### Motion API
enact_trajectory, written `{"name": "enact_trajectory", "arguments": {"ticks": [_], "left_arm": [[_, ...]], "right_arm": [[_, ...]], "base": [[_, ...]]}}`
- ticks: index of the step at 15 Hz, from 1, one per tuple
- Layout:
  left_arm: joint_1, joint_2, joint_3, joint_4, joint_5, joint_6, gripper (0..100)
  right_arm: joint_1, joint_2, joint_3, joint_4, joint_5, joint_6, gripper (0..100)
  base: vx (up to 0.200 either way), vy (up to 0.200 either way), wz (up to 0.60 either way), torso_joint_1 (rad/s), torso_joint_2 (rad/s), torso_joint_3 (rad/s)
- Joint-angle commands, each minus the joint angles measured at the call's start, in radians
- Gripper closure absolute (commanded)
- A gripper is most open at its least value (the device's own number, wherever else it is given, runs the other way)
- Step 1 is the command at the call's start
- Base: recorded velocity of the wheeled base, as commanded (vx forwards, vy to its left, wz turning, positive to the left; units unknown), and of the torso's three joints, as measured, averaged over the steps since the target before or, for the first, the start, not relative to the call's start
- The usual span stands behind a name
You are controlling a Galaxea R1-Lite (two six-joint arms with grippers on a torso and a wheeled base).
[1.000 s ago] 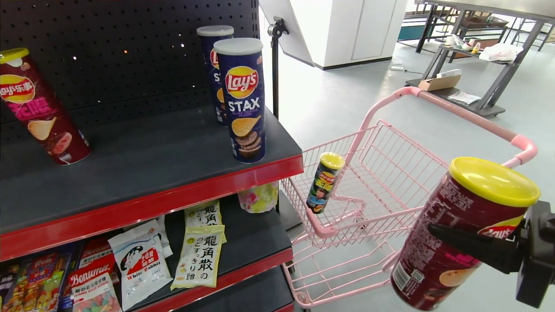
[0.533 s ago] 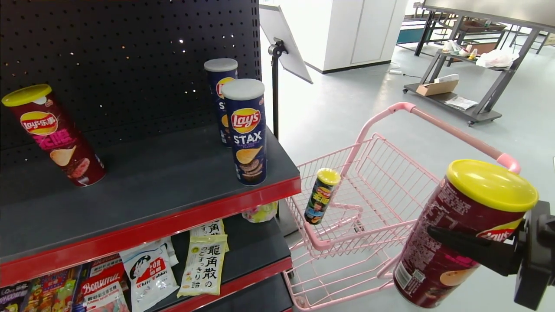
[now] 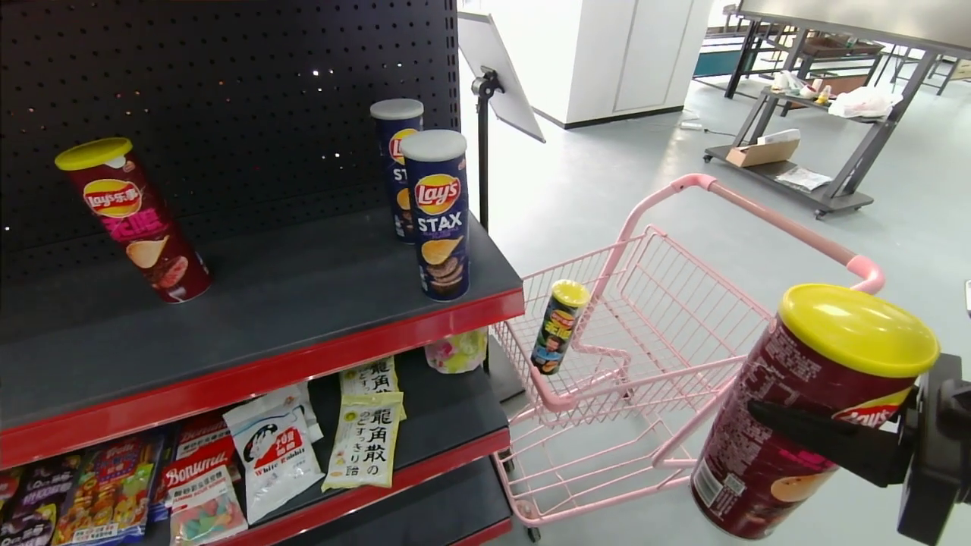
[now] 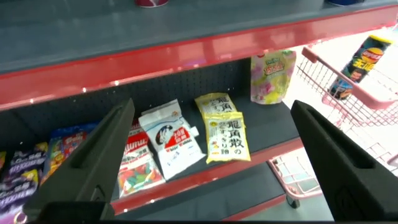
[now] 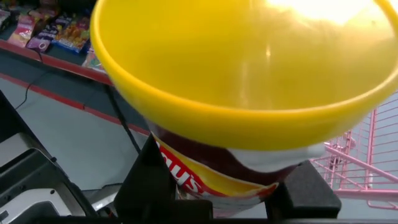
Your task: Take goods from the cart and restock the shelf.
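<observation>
Where the right pincer shows at the near right of the head view, it is clamped on a dark red chip canister with a yellow lid.
- Held canister: in the air, on the robot's right side of the pink cart and well apart from the shelf. Its long axis is tilted, with the base low and toward the robot's left and the lid high and toward the right. One black finger crosses the label just below the lid.
- Left pincer: fingers spread wide apart, nothing between them. It faces the lower shelf level, where candy and snack bags lie flat.
- Cart: a small black-and-green chip can with a yellow lid sits in the upper basket. It leans against the wire, lid up.
- Top shelf level: a matching red canister stands on its base at the left, near the pegboard back.
- Two dark blue canisters with pale lids stand upright at the right end, one at the front edge and the other just behind it.
</observation>
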State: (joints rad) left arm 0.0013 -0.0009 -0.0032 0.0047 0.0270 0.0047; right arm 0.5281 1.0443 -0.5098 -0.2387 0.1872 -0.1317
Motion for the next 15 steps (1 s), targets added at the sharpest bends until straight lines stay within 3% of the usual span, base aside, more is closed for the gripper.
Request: {"name": "enact_trajectory", "arguments": {"ticks": [1, 9, 12, 15], "left_arm": [[0.000, 0.001, 0.000, 0.000, 0.001, 0.000, 0], [0.000, 0.001, 0.000, 0.000, 0.001, 0.000, 0], [0.000, 0.001, 0.000, 0.000, -0.001, 0.001, 0], [0.000, 0.001, 0.000, 0.000, 0.001, 0.003, 0]], "right_arm": [[0.000, 0.000, 0.007, -0.001, 0.000, -0.002, 100], [0.003, 0.003, 0.025, -0.005, -0.008, -0.014, 100], [0.001, 0.008, 0.025, -0.008, -0.006, -0.026, 100], [0.001, 0.014, 0.011, -0.011, -0.003, -0.019, 100]], "base": [[0.000, 0.000, 0.60, -0.017, 0.00, 0.002], [0.000, 0.000, 0.60, 0.002, 0.00, 0.002], [0.000, 0.000, 0.00, 0.000, 0.00, 0.000], [0.000, 0.200, 0.00, 0.004, 0.00, 0.004]]}}
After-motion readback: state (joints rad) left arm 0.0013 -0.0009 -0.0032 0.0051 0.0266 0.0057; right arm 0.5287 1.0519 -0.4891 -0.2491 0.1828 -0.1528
